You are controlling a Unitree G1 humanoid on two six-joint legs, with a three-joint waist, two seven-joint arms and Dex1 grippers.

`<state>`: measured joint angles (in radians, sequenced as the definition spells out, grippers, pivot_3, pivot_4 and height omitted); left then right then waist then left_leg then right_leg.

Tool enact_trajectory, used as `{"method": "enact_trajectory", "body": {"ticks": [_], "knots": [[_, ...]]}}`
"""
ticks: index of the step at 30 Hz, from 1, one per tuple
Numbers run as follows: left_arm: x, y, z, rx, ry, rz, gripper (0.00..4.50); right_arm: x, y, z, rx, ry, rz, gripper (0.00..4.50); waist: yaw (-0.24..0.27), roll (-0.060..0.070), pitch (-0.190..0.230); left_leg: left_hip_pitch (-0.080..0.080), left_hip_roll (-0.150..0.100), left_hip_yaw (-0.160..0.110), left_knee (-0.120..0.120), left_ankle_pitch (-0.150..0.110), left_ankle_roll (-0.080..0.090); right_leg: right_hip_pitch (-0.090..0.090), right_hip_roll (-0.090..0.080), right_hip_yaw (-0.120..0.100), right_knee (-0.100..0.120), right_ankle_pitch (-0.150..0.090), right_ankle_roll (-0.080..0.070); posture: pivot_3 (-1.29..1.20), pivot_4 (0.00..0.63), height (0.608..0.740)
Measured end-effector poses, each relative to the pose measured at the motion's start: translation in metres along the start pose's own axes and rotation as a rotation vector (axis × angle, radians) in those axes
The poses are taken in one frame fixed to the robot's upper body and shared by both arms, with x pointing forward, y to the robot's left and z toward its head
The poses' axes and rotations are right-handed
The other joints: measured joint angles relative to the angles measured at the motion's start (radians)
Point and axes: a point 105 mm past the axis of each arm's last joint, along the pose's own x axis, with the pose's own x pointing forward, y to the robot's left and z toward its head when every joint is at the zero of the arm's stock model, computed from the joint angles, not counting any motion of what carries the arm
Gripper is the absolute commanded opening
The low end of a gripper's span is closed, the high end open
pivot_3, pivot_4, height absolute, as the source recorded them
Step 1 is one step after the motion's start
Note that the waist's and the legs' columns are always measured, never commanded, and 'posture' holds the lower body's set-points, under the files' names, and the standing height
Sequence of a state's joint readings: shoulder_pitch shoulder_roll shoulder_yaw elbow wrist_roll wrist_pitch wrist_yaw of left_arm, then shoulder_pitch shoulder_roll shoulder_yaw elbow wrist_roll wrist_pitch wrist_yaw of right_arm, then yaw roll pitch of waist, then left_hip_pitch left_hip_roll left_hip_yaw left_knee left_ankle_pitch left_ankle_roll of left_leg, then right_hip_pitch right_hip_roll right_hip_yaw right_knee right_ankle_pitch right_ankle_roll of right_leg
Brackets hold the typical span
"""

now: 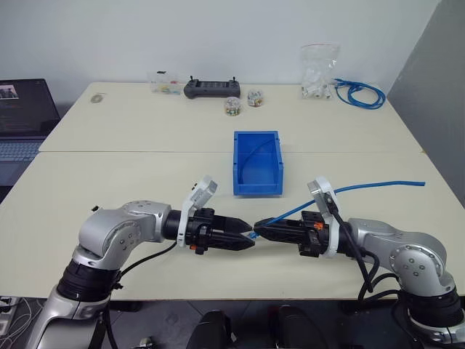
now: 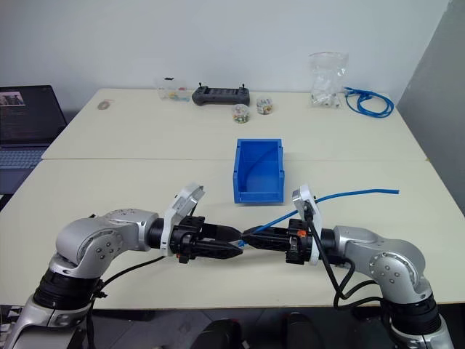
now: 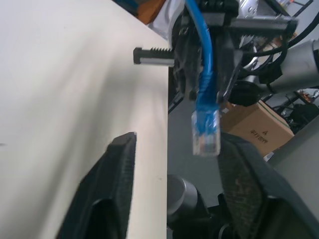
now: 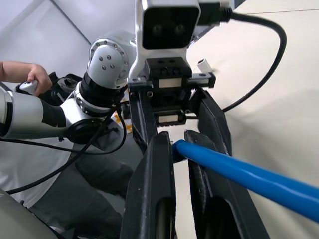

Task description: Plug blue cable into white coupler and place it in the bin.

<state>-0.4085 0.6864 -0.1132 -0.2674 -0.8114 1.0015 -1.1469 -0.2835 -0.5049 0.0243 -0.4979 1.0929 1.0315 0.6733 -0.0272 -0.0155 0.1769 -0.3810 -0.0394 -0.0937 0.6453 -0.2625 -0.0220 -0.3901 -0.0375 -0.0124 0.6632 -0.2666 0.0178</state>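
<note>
Right end effector [image 1: 263, 232], clamped on blue cable [image 1: 363, 186], aims its plug [image 3: 206, 134] at 9 o'clock between parted left end effector [image 1: 245, 234] fingers [image 3: 107, 194], empty; bin [image 1: 257, 190] at 12 o'clock.

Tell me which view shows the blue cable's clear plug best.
The left wrist view: the thin bright blue network cable's clear plug hangs close between the open left gripper's fingers. Both eye views show a speck; the right wrist view shows just the strand.
</note>
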Motion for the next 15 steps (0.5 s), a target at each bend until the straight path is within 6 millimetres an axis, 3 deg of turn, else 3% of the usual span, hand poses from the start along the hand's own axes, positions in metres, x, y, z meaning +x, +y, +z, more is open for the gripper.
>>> {"method": "enact_trajectory", "body": {"ticks": [7, 15], "knots": [[-0.013, -0.006, -0.008, 0.029, 0.019, 0.081, 4.47, -0.005, -0.003, -0.001, -0.01, 0.009, -0.019, 0.09, 0.0, 0.0, 0.0, 0.0, 0.0, 0.0, 0.0, 0.0, 0.0, 0.0, 0.0, 0.0, 0.0, 0.0, 0.0, 0.0, 0.15, 0.74], [-0.035, -0.004, -0.021, 0.022, -0.081, 0.359, 4.5, -0.017, -0.019, -0.002, -0.039, 0.018, -0.1, 0.09, 0.003, 0.0, 0.001, 0.0, 0.0, 0.0, 0.0, 0.0, 0.0, 0.0, 0.0, 0.0, -0.001, 0.0, 0.0, 0.0, 0.15, 0.74]]}}
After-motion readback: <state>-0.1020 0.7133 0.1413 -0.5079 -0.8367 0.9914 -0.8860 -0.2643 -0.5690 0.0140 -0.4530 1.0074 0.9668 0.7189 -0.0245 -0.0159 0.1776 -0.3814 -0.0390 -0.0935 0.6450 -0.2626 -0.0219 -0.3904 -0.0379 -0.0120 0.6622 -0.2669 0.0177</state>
